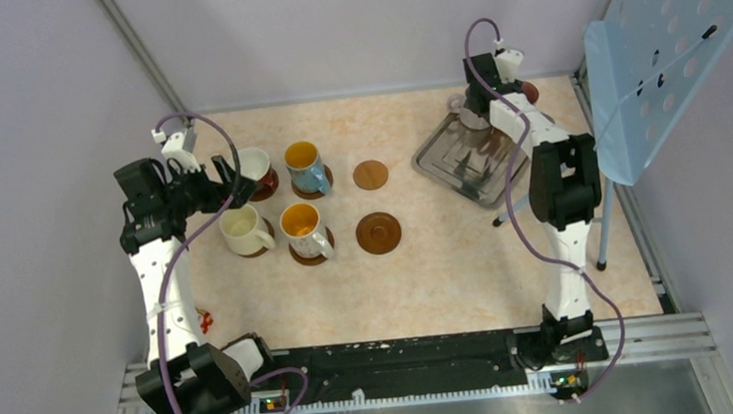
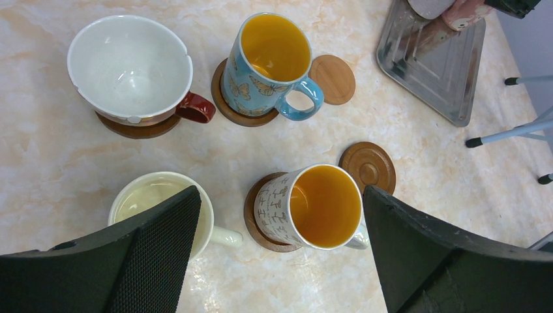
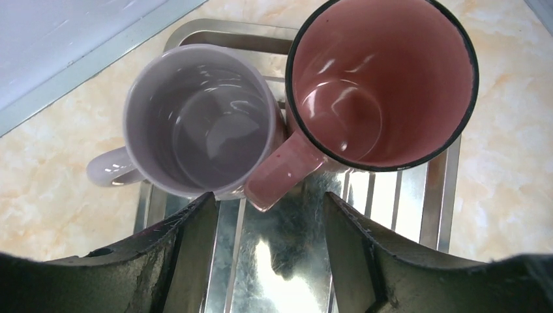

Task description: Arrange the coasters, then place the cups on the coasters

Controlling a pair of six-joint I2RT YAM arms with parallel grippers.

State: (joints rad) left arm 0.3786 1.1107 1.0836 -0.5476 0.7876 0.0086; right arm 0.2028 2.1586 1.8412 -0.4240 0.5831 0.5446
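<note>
Right wrist, black-rimmed pink mug (image 3: 385, 78), lilac mug (image 3: 195, 120), left jaws open, right jaws open

Silver tray (image 1: 452, 175), blue perforated panel (image 1: 668, 35)

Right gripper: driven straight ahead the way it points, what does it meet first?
Probably the handle of the pink mug, lying in line between the right gripper's open fingers; the metal tray sits below. Depth is unclear.

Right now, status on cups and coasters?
Left tool open above four seated mugs. Right tool open astride pink mug handle, on metal tray. Two coasters bare. Lilac mug crowds pink.
</note>
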